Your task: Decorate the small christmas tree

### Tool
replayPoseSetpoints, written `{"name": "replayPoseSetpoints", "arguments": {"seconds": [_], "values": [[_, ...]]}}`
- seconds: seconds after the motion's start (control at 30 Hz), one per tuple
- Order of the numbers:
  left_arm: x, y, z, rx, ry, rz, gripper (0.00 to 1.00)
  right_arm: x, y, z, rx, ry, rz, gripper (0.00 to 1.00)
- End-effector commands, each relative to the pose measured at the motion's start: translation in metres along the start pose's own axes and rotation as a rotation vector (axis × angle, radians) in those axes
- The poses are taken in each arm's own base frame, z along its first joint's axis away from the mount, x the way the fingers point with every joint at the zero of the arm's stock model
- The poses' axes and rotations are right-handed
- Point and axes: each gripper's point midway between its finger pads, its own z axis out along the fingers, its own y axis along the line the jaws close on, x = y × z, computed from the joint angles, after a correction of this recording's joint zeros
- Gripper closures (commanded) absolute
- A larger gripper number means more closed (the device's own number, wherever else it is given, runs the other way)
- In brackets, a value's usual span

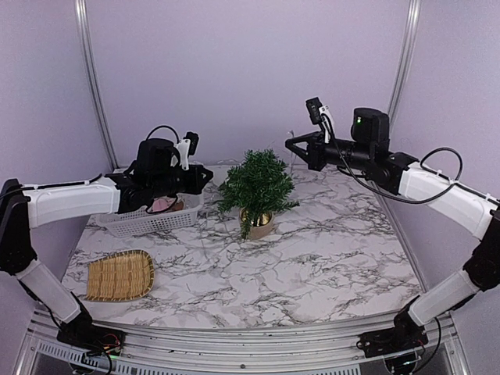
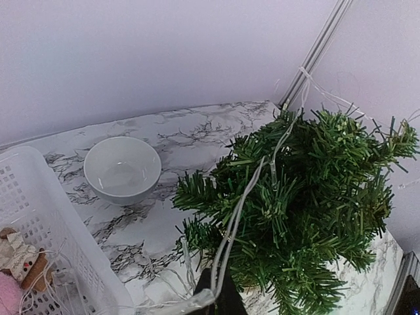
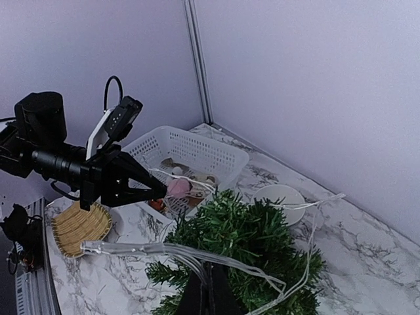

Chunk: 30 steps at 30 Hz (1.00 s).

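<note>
Small christmas tree (image 1: 256, 187) — one — between two end effectors (image 1: 205, 180) (image 1: 291, 144), one light string (image 2: 246, 197)

The left arm (image 1: 74, 199), over at nine o'clock, wears smooth white shells on its long links, with chunky black housings at the joints. A thin black cable (image 1: 162, 126) loops above its wrist beside a white camera bracket (image 1: 184, 151). The left gripper (image 3: 161, 190) is two matt black wedges. The right arm (image 1: 441, 194), at three o'clock, is built alike. A small green light (image 1: 358, 119) glows on its black motor block, and a black lead (image 1: 442, 149) arches over the white forearm.
</note>
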Motion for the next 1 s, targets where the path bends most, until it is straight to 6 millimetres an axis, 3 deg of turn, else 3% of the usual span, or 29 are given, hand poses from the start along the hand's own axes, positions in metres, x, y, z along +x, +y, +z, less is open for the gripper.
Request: {"name": "replayPoseSetpoints", "arguments": {"seconds": [0.0, 0.27, 0.43, 0.6, 0.73, 0.97], "values": [[-0.008, -0.015, -0.006, 0.051, -0.004, 0.04, 1.0, 0.014, 0.023, -0.001, -0.039, 0.052, 0.081, 1.0], [-0.008, -0.019, -0.005, 0.06, -0.005, 0.044, 1.0, 0.029, 0.054, 0.021, -0.168, 0.042, 0.208, 1.0], [-0.007, -0.019, -0.003, 0.059, 0.0, 0.043, 1.0, 0.021, 0.074, 0.037, -0.244, -0.013, 0.246, 1.0], [-0.007, -0.018, -0.003, 0.059, -0.001, 0.045, 1.0, 0.031, 0.07, 0.053, -0.222, -0.024, 0.248, 1.0], [-0.005, -0.019, -0.001, 0.061, 0.005, 0.045, 1.0, 0.051, 0.071, 0.064, -0.207, -0.007, 0.263, 0.99], [-0.005, -0.019, -0.001, 0.061, 0.006, 0.048, 1.0, 0.069, 0.069, 0.058, -0.131, 0.039, 0.245, 0.77]]}}
